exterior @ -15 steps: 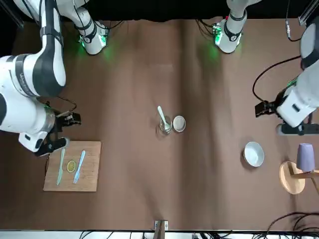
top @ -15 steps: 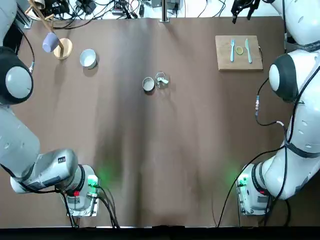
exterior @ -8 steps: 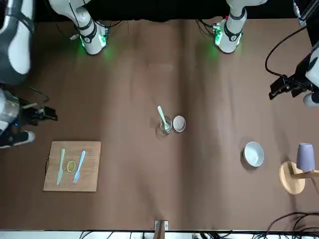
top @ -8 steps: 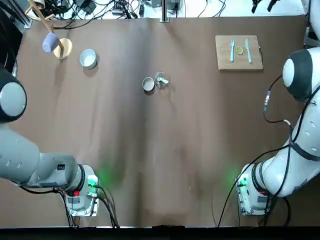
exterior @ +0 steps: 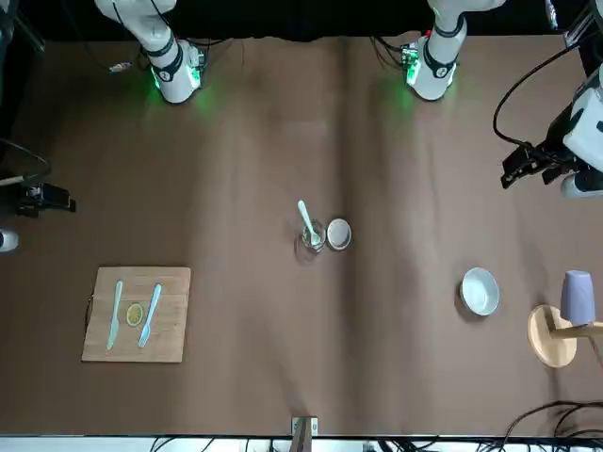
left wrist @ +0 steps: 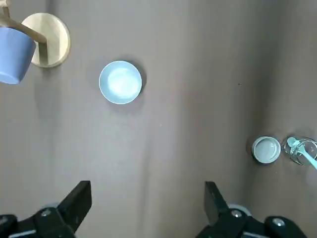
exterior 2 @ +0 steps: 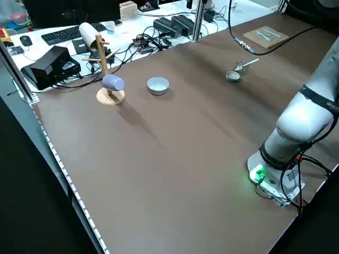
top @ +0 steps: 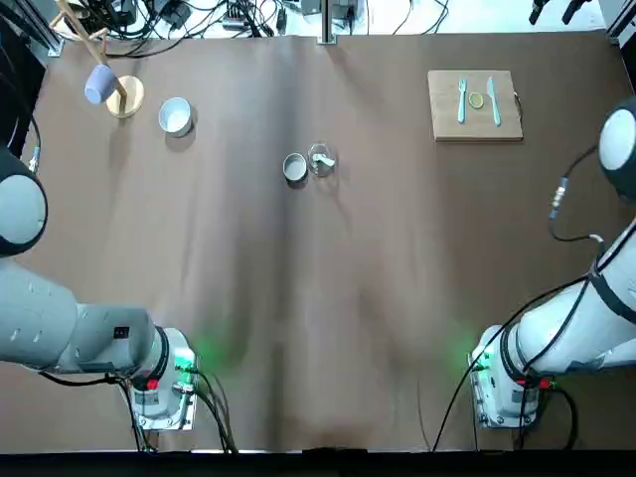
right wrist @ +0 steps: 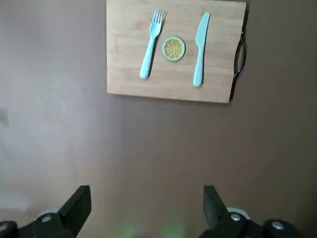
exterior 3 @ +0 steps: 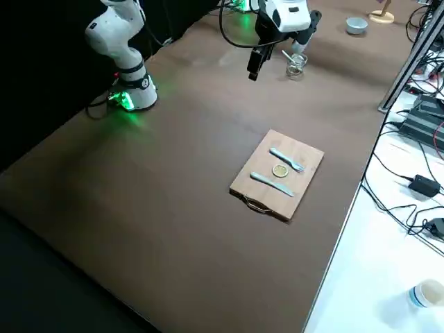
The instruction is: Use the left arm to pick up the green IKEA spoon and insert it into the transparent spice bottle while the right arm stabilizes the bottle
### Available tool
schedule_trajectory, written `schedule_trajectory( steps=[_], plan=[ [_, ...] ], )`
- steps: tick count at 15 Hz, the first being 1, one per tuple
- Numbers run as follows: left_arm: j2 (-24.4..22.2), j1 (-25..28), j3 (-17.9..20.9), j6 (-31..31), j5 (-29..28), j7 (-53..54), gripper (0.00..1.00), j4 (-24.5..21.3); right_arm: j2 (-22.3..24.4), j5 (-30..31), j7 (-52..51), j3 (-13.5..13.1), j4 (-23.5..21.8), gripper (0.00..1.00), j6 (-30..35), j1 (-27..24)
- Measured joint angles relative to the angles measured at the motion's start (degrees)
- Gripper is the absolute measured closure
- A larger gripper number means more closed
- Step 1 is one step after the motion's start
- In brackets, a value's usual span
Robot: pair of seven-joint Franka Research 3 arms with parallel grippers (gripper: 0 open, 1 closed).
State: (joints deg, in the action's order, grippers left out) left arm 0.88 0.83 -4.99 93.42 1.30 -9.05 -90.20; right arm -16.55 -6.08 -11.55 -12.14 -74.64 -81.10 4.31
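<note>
Pale green, the green IKEA spoon [exterior: 305,221] already stands bowl-down inside the transparent spice bottle [exterior: 312,237] at the table's middle, its handle leaning up and out. Both grippers are far off with spread fingers: the left gripper [left wrist: 147,208] high near the bowl side, the right gripper [right wrist: 147,210] above the cutting board [right wrist: 176,49].

Two white robot arms: left arm [top: 60,333] and right arm [top: 581,318], with smooth rounded shells and grey round joint caps. Each round base glows green, with small red lights. Black cables trail along both. Dark two-finger grippers.
</note>
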Motion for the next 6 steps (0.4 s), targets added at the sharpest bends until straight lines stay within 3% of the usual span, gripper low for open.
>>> schedule_trajectory(
  steps=[3, 6],
  plan=[
    [0.11, 0.04, 0.15, -0.14, 0.0, -0.19, 0.0, -0.2, 4.16, 1.22, 2.2, 2.73, -7.2, 0.0, -4.65, -0.08],
    [0.33, 0.04, 0.18, -0.15, 0.0, -0.17, 0.0, -0.26, 5.73, 2.59, 4.17, 3.48, -9.38, 0.0, -5.69, 0.28]
  ],
)
